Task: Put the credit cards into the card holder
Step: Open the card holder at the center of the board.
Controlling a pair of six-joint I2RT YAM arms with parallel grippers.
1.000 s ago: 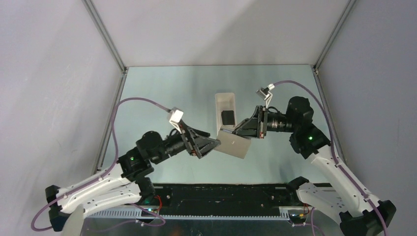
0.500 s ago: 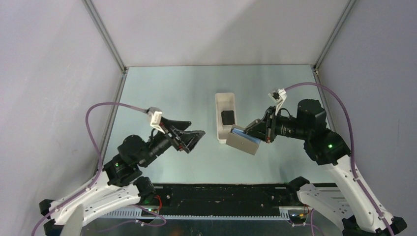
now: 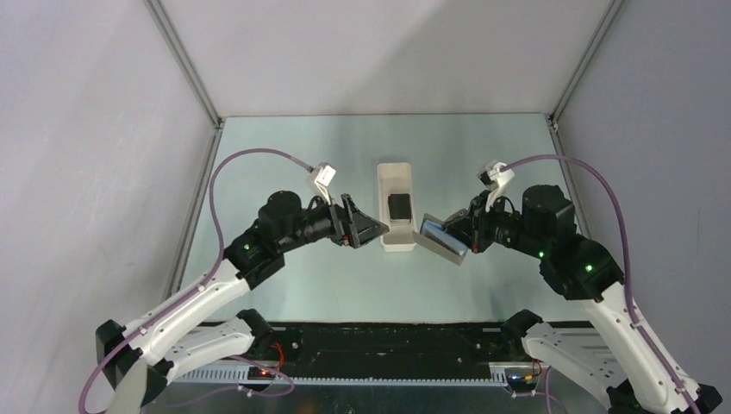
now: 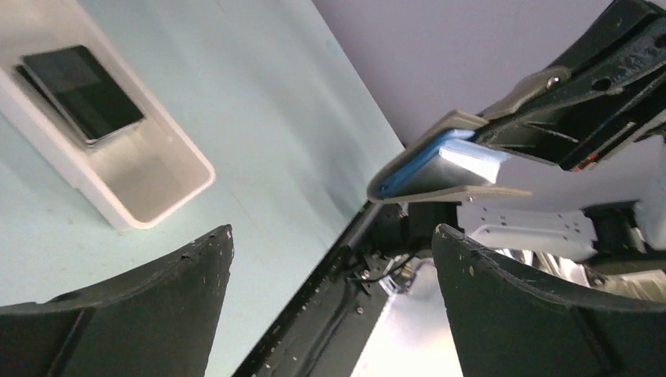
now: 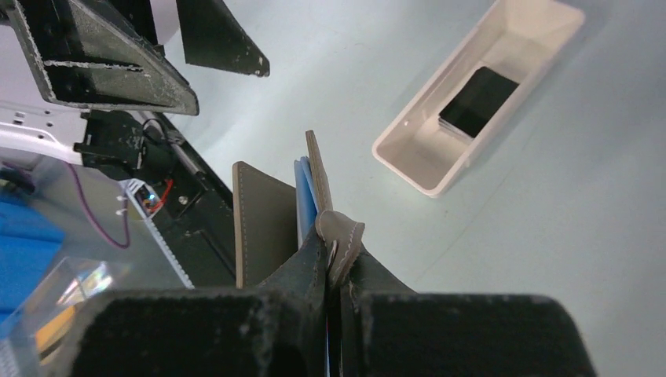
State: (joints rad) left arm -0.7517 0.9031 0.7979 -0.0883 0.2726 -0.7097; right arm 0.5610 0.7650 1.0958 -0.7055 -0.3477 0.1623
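**Card holder and grippers.** The card holder (image 3: 438, 240) is clamped between the fingers of the right gripper (image 3: 459, 235) and held off the worktop (image 3: 293, 155). It sits just right of the near end of the white tray (image 3: 396, 178). The right wrist view shows the fingers closed on its strap-tab end. The wallet is part-way open, blue inside showing, with the gaping edge turned toward the left arm. The left gripper (image 3: 371, 231) has its fingers spread wide with nothing between them. It is just left of the tray's near end and faces the wallet across that end. The tray's near end lies between the two grippers, which are apart from one another. The left fingertip does not touch the tray wall.

**Credit cards.** The credit cards (image 3: 399, 206) lie flat inside the tray at about its mid-length. They are well clear of both grippers' fingers.

**Count.**
- One card holder.
- One tray.
- One stack of black cards. The left wrist view shows at least two, slightly offset, and the exact number cannot be told.
- Two grippers.

**Edges and room.**
- The tray stands near the middle of the worktop, its long sides running from the near edge toward the far edge.
- Bare sheet surface extends from the tray to the far edge and out to the left and right edges.
- Grey wall panels rise along those three edges.
- A black strip carrying the arm bases runs along the near edge.
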